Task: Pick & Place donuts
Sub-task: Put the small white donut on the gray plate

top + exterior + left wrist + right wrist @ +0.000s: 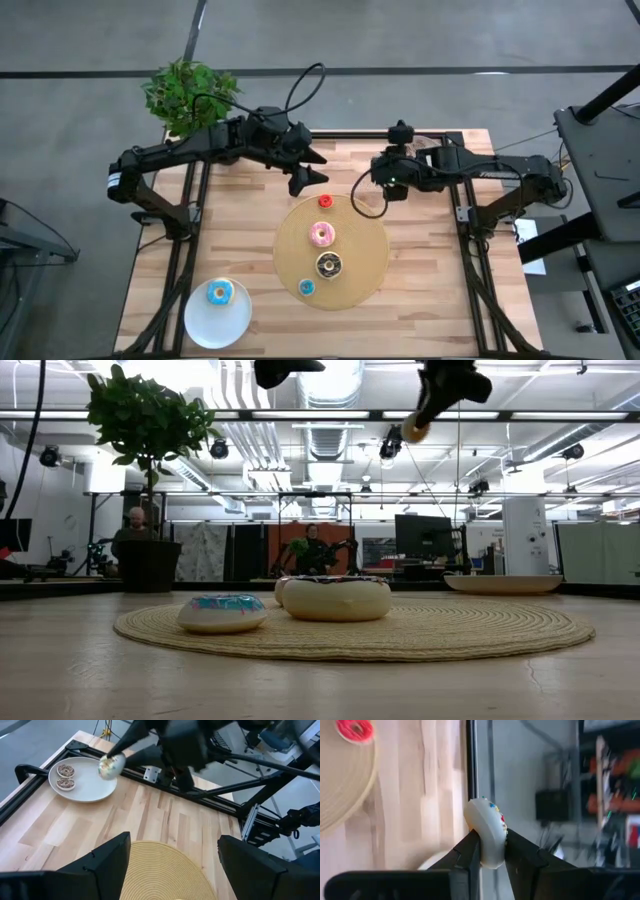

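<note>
My right gripper (390, 190) hangs above the table's far right part, just past the edge of the round tan mat (350, 285), shut on a cream donut with coloured sprinkles (487, 827). My left gripper (312, 172) hovers open over the mat's far edge with nothing between its fingers (105, 865). On the mat lie a red donut (325, 201), a pink donut (322, 235), a chocolate donut (329, 265) and a tiny blue donut (306, 288). A light blue donut (220, 293) rests on a white plate (200, 325) at the near left. My right gripper pinches the cream donut's rim (487, 857) between its two fingers (468, 852), one on the sprinkled face, one on the plain underside. The fingers slant down from the table's right side. The donut stands on edge, lifted clear (415, 430) of the table.
A second white plate (95, 787) with two brown donuts (65, 776) lies at the table's far right, below the held donut. A potted plant (188, 92) stands beyond the far left corner. Black frame rails (195, 215) run along both table sides. People stand in the room behind.
</note>
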Motion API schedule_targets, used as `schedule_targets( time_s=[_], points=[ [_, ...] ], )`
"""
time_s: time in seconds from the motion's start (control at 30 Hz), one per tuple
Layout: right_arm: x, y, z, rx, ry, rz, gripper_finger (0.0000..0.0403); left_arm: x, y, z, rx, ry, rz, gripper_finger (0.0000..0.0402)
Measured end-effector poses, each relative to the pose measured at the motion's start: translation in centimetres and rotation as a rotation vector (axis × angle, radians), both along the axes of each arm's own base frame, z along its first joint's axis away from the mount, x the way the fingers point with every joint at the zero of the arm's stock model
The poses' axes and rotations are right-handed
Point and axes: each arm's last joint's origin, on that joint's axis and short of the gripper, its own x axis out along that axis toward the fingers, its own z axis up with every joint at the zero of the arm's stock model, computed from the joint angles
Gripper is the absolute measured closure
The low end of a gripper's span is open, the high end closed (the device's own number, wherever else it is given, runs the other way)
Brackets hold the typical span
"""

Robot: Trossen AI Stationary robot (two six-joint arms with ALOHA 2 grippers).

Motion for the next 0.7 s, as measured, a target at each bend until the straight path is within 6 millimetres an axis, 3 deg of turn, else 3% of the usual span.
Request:
schedule_targets(
  time_s=[0.27,0.7],
  points=[
    [-1.9,-2.1,-0.7,0.068,0.045,-0.23,0.0325,-0.1,0.0,-0.1,-0.002,0.014,-0.001,0.0131],
    [-3.1,-4.4,-0.9,0.097,0.033,-0.407,0.0315,-0.6,-0.1,-1.1,-0.002,0.123,-0.013,0.0131]
  ],
)
